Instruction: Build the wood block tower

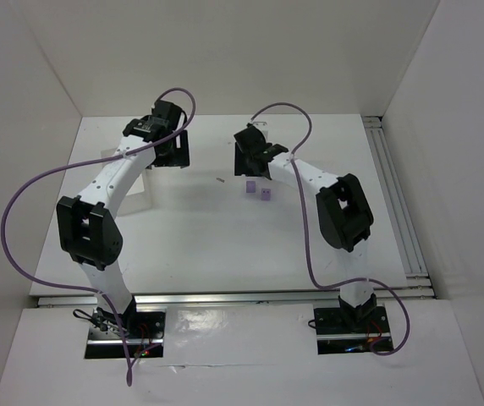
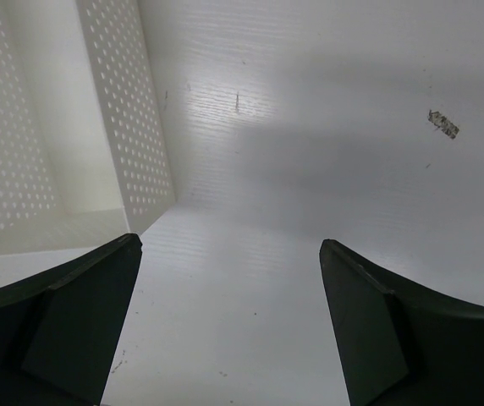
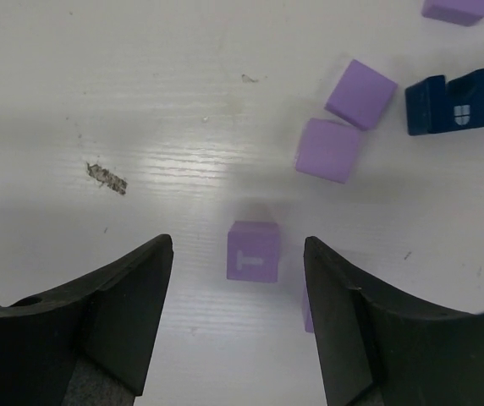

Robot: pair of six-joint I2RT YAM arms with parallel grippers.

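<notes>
A light-purple block (image 3: pixel 254 251) with a white T mark sits on the table below my right gripper (image 3: pixel 238 244), which is open and touches it on neither side. Another purple block (image 3: pixel 306 315) peeks out from behind the right finger. Two more purple blocks (image 3: pixel 328 150) (image 3: pixel 360 93) lie close together farther off, next to the dark blue notched block (image 3: pixel 460 101). A further purple block (image 3: pixel 455 8) is cut off by the top edge. From above, two purple blocks (image 1: pixel 250 185) (image 1: pixel 265 194) show just below the right gripper (image 1: pixel 255 161). My left gripper (image 2: pixel 230 244) (image 1: pixel 170 144) is open over bare table.
A white perforated tray (image 2: pixel 128 127) stands just left of the left gripper and also shows from above, the tray (image 1: pixel 143 188) beside the left arm. A small dark scrap (image 3: pixel 107 178) (image 2: pixel 443 123) lies on the table between the two grippers. White walls enclose the table.
</notes>
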